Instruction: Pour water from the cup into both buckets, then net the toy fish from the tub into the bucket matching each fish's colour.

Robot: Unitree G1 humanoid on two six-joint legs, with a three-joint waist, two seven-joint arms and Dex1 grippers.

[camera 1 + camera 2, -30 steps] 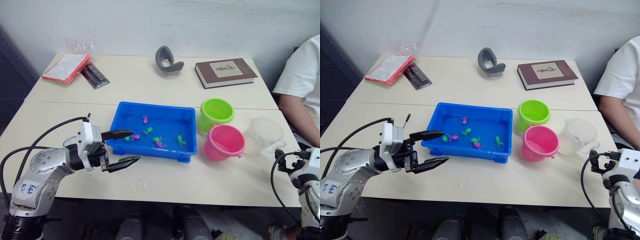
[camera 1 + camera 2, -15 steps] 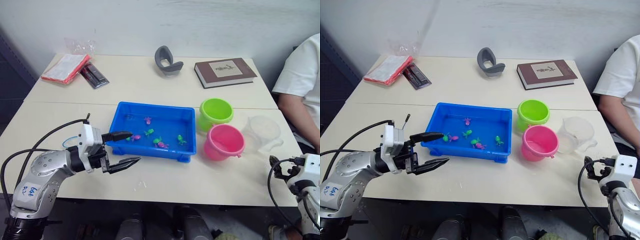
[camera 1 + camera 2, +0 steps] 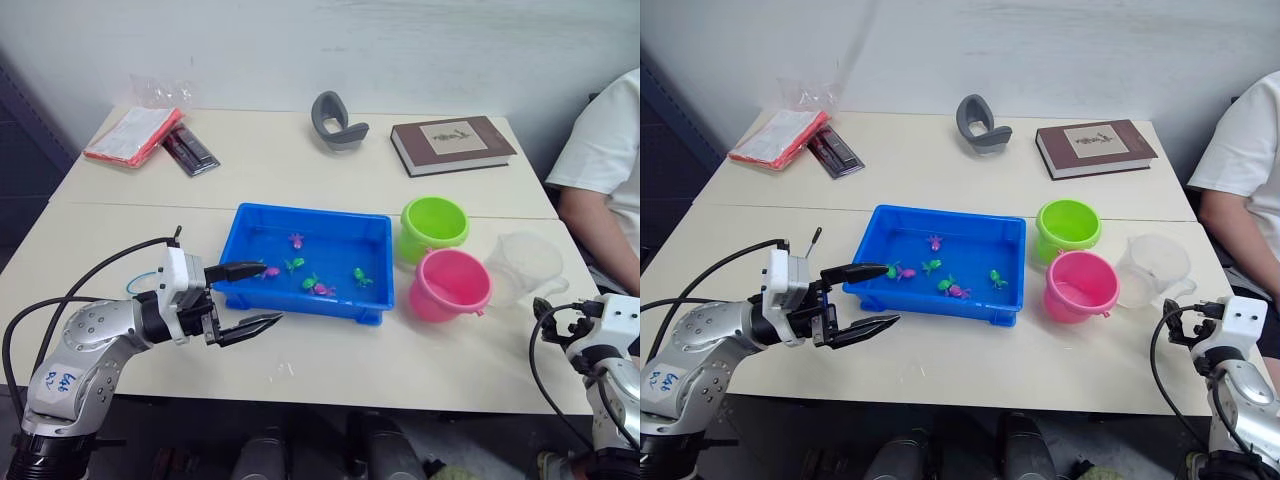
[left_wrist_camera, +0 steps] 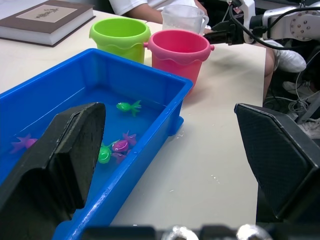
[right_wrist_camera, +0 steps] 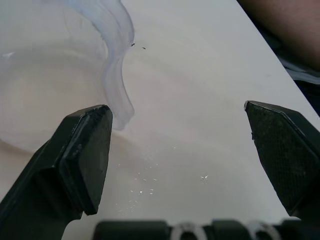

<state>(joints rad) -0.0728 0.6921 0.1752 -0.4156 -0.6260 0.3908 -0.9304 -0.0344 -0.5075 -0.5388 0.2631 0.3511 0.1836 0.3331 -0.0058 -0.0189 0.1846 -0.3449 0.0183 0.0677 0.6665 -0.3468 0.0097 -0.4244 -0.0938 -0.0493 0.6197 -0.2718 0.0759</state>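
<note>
Left fingers (image 3: 258, 297) spread wide, empty, beside tub (image 3: 240, 232); right fingers (image 5: 80, 155) wide apart, empty, by cup (image 3: 525, 265).

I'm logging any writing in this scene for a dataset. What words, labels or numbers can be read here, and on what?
White sticker on the left arm: handwritten blue marks, too small to read.
Brown book: a pale cover panel with a small picture, any words too small to read.
Red packet at the table's far left corner: print too blurred to read.
Nothing else carries legible text.
</note>
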